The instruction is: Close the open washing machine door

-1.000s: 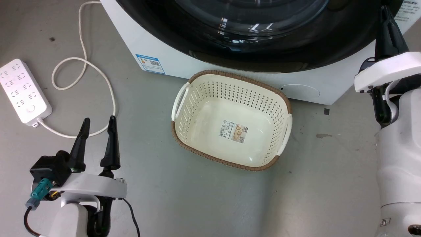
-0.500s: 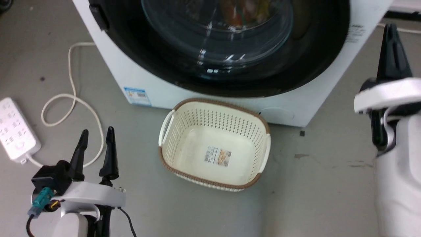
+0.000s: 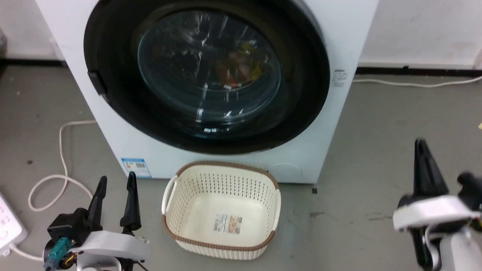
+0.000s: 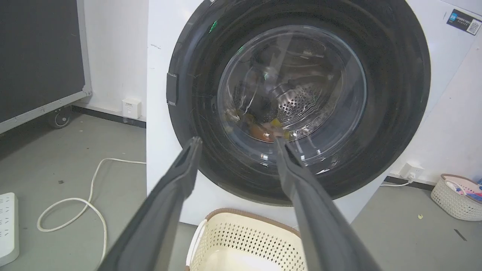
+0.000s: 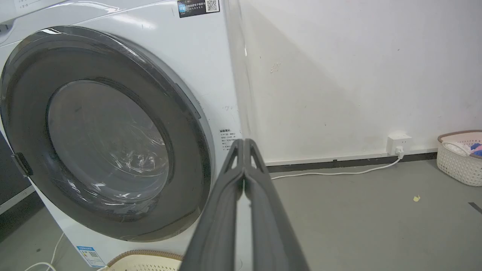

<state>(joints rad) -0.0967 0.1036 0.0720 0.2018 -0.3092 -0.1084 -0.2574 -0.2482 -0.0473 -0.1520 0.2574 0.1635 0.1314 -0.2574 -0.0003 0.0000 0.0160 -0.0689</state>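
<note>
On the boxy white washing machine (image 3: 340,34), round glossy black-rimmed door (image 3: 301,98)

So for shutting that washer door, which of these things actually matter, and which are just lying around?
Belongs to the job:
washing machine door
washing machine

Just lying about:
cream basket on the floor in front of the machine
power strip on the floor to the left
second basket by the wall
</note>
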